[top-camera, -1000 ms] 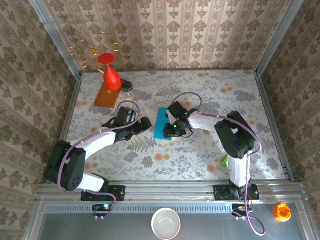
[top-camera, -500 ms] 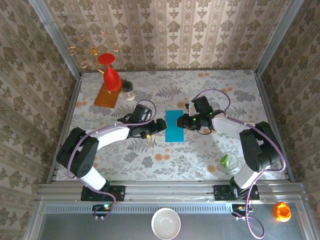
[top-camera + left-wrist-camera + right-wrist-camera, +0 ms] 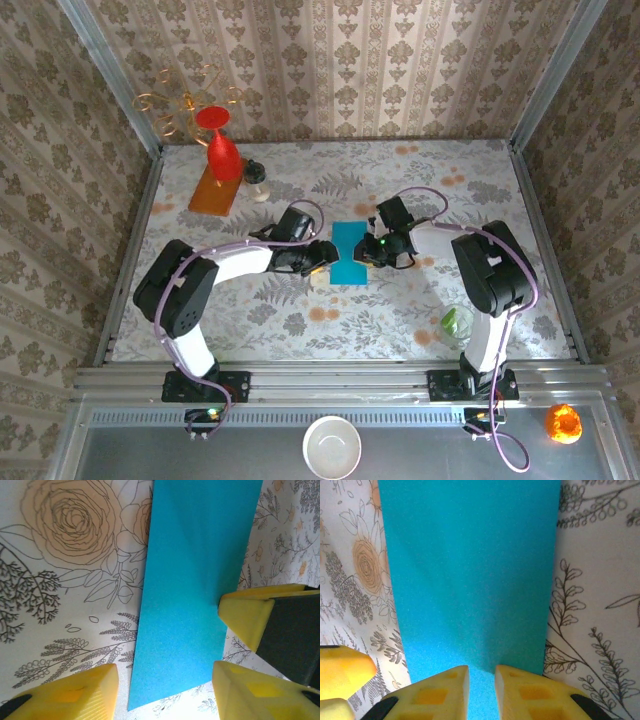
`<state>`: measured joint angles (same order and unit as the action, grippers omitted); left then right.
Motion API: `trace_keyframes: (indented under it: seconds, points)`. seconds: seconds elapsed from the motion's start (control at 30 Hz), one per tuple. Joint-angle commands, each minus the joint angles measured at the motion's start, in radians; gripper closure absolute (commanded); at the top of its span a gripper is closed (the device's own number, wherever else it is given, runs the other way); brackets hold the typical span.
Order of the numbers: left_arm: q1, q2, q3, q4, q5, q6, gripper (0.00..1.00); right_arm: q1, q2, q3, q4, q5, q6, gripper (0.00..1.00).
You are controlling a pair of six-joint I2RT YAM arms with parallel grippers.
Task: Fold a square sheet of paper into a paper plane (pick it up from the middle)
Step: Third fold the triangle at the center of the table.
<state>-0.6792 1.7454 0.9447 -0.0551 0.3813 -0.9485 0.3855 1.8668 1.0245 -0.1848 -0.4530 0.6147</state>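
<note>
Moved since a second ago: both arms, now drawn in from either side upon the square sheet of paper (image 3: 350, 272). The sheet itself lies a little further toward 3 o'clock than it did.

Item: square sheet of paper. Plain teal-blue, unmarked, matte. From above it reads as an oblong, longer than wide, with its long axis running 12 to 6 o'clock. It lies at the middle of the flowered surface (image 3: 430, 180). A soft darker band runs lengthwise down it in the right wrist view.

Left pincer (image 3: 322, 258): at the sheet's 9 o'clock edge. Its yellow fingers (image 3: 75, 692) stand well apart and straddle a corner of the sheet, holding nothing.

Right pincer (image 3: 368, 250): at the sheet's 3 o'clock edge. Its fingers (image 3: 437, 692) are drawn almost together, with blue paper showing in the narrow slit. Whether they grip it cannot be told.
</note>
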Motion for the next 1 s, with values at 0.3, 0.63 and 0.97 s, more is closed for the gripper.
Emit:
trace_keyframes:
  seconds: [0.3, 0.63, 0.97]
  points:
    - [-0.003, 0.077, 0.046, -0.022, 0.047, 0.007, 0.59, -0.026, 0.063, -0.018, -0.063, 0.004, -0.006, 0.76]
    - [-0.016, 0.113, 0.087, -0.072, 0.047, 0.036, 0.61, -0.033, 0.068, -0.021, -0.064, 0.001, -0.006, 0.77]
    - [-0.034, 0.133, 0.144, -0.138, 0.047, 0.075, 0.61, -0.037, 0.074, -0.023, -0.061, 0.0, -0.003, 0.77]
